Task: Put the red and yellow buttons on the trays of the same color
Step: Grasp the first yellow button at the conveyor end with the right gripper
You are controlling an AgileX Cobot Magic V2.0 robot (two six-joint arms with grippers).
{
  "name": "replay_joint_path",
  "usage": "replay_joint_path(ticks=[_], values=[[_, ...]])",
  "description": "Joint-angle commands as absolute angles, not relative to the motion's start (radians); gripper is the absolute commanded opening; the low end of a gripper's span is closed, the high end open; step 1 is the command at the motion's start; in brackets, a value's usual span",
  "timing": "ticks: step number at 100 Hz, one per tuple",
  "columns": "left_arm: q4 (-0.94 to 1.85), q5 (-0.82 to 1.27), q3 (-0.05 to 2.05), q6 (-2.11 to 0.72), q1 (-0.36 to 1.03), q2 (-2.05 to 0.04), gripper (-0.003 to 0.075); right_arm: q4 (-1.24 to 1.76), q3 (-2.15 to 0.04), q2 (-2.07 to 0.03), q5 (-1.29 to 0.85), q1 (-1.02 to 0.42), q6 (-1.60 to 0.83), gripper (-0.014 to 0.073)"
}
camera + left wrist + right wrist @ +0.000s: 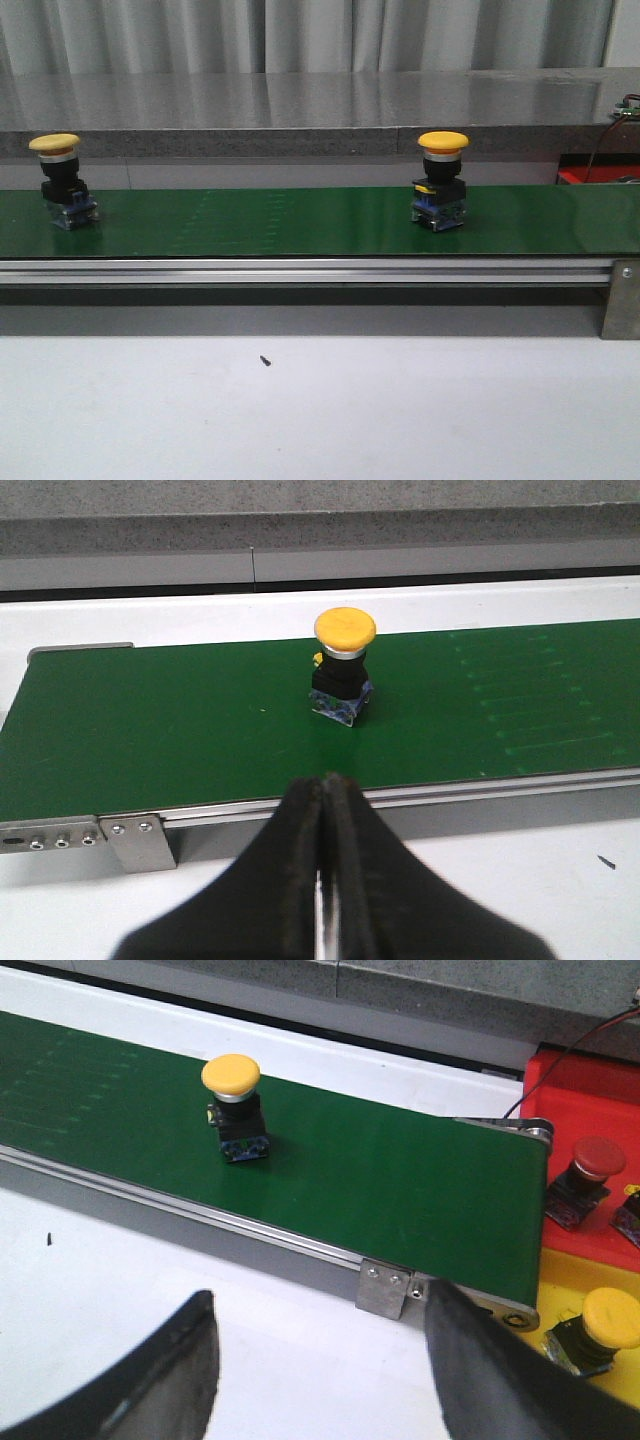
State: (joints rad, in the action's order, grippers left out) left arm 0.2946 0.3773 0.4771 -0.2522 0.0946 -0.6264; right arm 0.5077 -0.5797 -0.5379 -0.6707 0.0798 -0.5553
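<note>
Nearest, the left tool is clenched on nothing and the right tool is spread wide, empty, both over the white surface. Beyond, two yellow buttons stand upright, well apart, on the green belt. Each is probably light, rigid and top-heavy; grip the black body below the smooth cap.
</note>
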Motion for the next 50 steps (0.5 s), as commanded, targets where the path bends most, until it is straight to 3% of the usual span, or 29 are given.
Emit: replay_joint_path(ticks=[1, 50], values=[[0.313, 0.303, 0.503, -0.251, 0.102, -0.626, -0.0020, 0.539, -0.629, -0.596, -0.620, 0.077, -0.559, 0.0503], [0.313, 0.301, 0.503, -0.251, 0.102, -0.626, -0.0020, 0.528, -0.907, -1.137, -0.649, 0.016, -0.578, 0.0503]])
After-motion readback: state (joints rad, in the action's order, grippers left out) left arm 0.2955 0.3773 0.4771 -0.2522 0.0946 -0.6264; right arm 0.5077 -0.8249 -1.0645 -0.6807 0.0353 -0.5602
